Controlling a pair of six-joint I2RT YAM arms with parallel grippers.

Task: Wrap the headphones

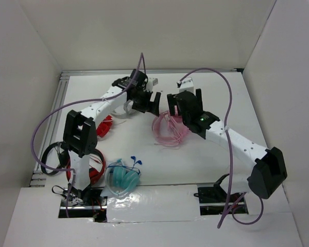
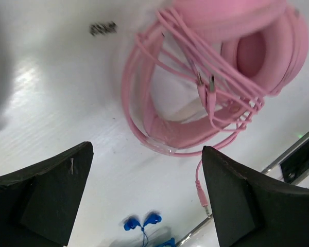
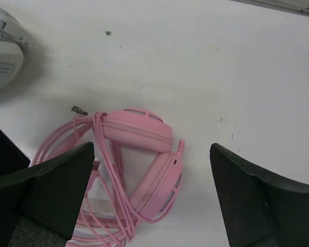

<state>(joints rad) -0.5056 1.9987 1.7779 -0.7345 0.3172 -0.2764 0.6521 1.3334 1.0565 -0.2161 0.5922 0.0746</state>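
Headphones (image 1: 170, 131) in pale pink lie near the middle of the worktop, slightly toward its far edge. Their cable (image 2: 144, 62) is looped loosely around the band and earcups, and one plug end (image 2: 202, 198) trails free beside them. Your left gripper (image 2: 147, 149) and right gripper (image 3: 152, 148) hover over the bundle, jaws spread wide and holding nothing. They look to be withdrawing from the finished wrap.
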